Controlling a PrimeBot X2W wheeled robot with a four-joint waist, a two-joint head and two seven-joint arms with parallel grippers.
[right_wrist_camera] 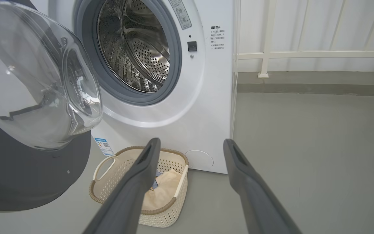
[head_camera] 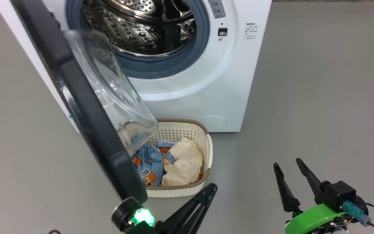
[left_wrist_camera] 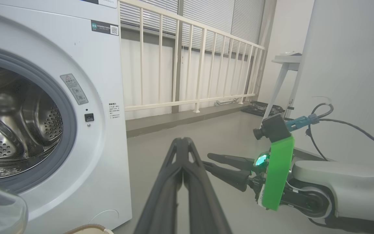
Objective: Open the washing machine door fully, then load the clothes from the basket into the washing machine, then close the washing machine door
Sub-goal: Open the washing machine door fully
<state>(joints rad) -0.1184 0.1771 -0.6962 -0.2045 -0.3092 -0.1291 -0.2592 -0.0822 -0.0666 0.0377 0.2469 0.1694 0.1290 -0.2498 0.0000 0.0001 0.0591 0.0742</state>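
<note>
Door-open stage. At left, the washing machine door (head_camera: 78, 97) stands swung out, its glass bowl overhanging the left part of the basket (head_camera: 180, 192). The basket sits on the floor, touching or just in front of the washing machine (head_camera: 206, 91), and holds the clothes (head_camera: 183, 162). The left gripper (head_camera: 211, 189) slants far and rightward, fingers pressed together on nothing, tip just beside the basket's near right corner. Well apart at right, the right gripper (head_camera: 287, 163) points far, fingers spread wide and empty.

Cream basket (head_camera: 203, 139) holds blue-and-orange printed and cream clothes (head_camera: 170, 162)
</note>
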